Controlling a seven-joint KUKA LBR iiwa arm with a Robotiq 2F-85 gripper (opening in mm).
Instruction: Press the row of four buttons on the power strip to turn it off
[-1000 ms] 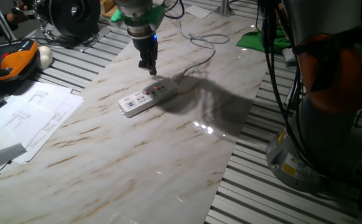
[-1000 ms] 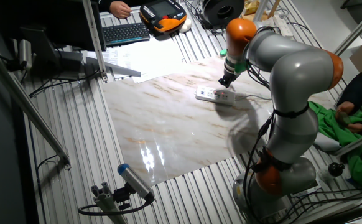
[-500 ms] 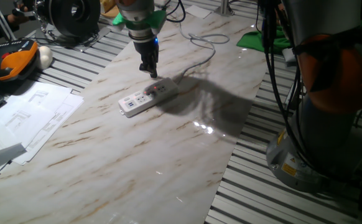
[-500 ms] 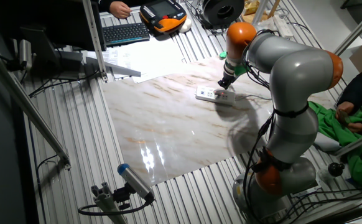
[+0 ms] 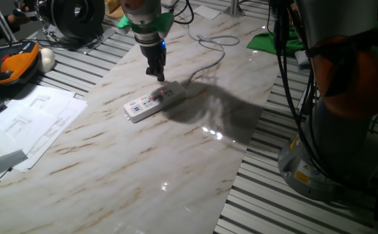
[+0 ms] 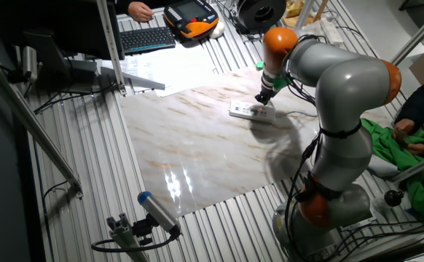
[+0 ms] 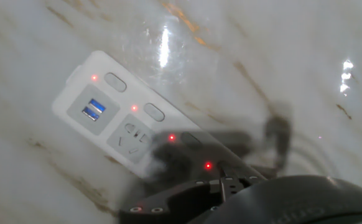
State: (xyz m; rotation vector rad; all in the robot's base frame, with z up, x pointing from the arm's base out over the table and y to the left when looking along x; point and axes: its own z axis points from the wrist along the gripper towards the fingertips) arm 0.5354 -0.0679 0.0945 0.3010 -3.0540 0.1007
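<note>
The white power strip (image 5: 151, 103) lies slanted on the marble table (image 5: 143, 169), also seen in the other fixed view (image 6: 250, 112). In the hand view the power strip (image 7: 106, 118) fills the left half, with oval buttons (image 7: 154, 111) in a row, each beside a red light. The fourth button is half hidden under my dark fingers (image 7: 187, 196). My gripper (image 5: 158, 76) hangs just above the strip's cable end, its fingers pressed together at a thin seam (image 7: 220, 186). I cannot tell whether the tip touches the strip.
A pale cable (image 5: 205, 65) runs from the strip toward the table's far side. Papers (image 5: 33, 120) and an orange pendant (image 5: 10, 62) lie left of the table, green cloth (image 5: 273, 40) at the far right. The robot's base (image 5: 335, 130) stands at the right.
My gripper has edged slightly down toward the strip's cable end. The strip has not moved.
</note>
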